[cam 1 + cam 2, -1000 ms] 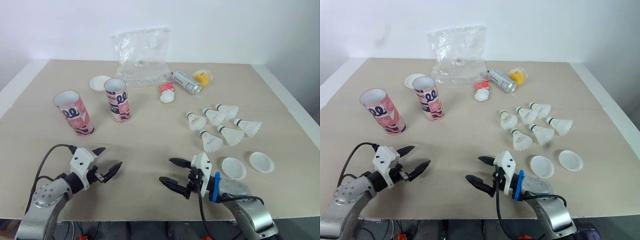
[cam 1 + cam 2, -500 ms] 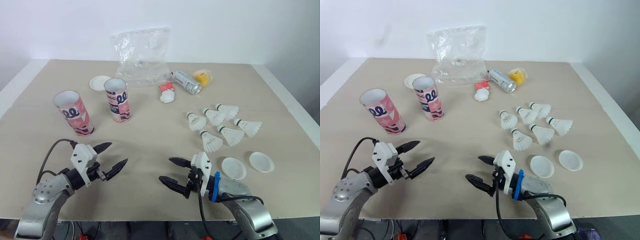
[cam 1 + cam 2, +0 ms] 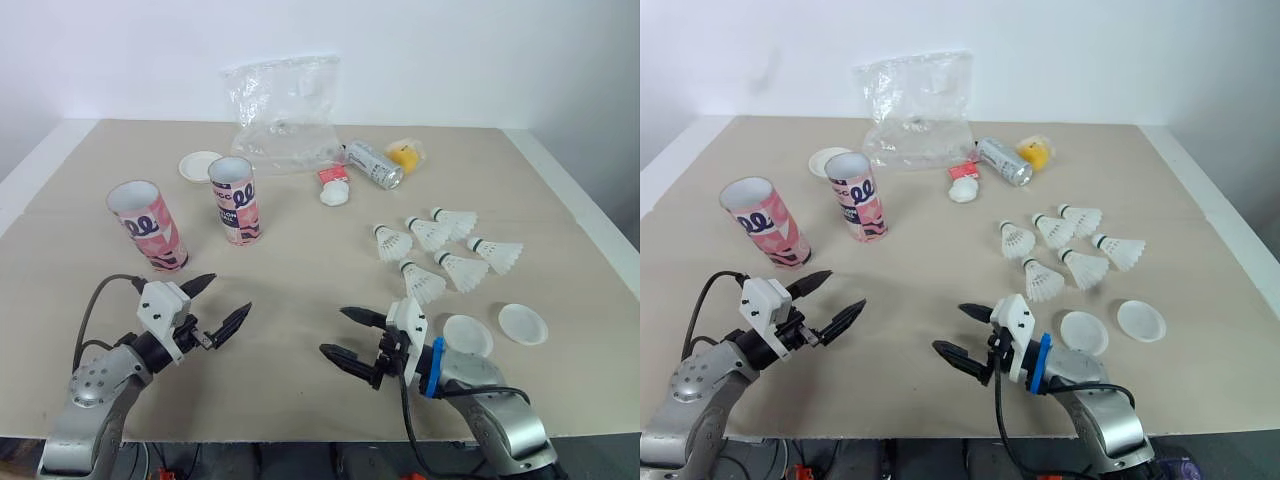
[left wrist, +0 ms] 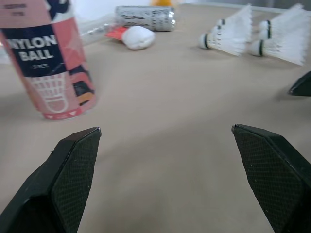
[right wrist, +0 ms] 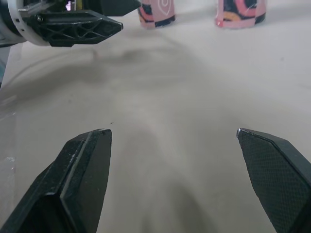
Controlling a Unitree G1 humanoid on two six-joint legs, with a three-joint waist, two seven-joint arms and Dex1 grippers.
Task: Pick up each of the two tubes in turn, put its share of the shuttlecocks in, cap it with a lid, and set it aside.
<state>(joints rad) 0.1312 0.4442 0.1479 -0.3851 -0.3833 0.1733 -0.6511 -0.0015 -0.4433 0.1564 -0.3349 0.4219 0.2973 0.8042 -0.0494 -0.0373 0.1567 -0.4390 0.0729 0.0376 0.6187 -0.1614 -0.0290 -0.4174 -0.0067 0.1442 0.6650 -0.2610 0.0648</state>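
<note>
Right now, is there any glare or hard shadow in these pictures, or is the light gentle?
Gentle. Left eye view: the plastic bag glints a little; nothing casts a hard shadow. Right wrist view: a broad soft shadow on the table near the left tool. Left wrist view: faint shadow at the foot of the tube.

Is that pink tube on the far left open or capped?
Open. The tube stands with its round mouth uncovered, pale inside showing, no lid on it.
</note>
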